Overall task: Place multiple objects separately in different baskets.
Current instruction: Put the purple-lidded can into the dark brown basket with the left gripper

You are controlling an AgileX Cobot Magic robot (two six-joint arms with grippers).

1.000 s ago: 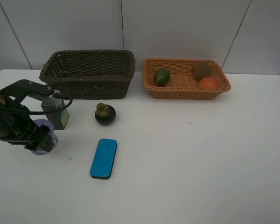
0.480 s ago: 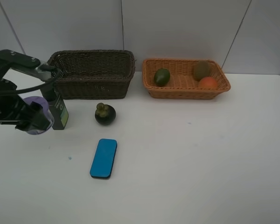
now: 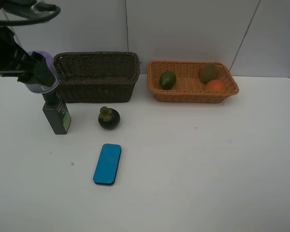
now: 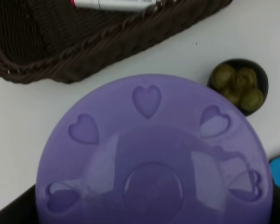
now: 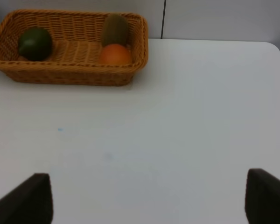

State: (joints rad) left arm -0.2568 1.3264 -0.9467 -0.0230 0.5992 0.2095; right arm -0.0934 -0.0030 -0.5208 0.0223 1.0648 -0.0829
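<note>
My left pincer grips the tub, lid toward its camera, raised above the desk at the left end of the dark basket; bottle upright beneath. My right pincer hangs released, empty.

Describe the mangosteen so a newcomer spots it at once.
Find the dark brown basket at the back left of the white table. On the table just in front of it, right of the dark green bottle, sits the mangosteen: the only round, near-black item, capped with greenish lobes.
</note>
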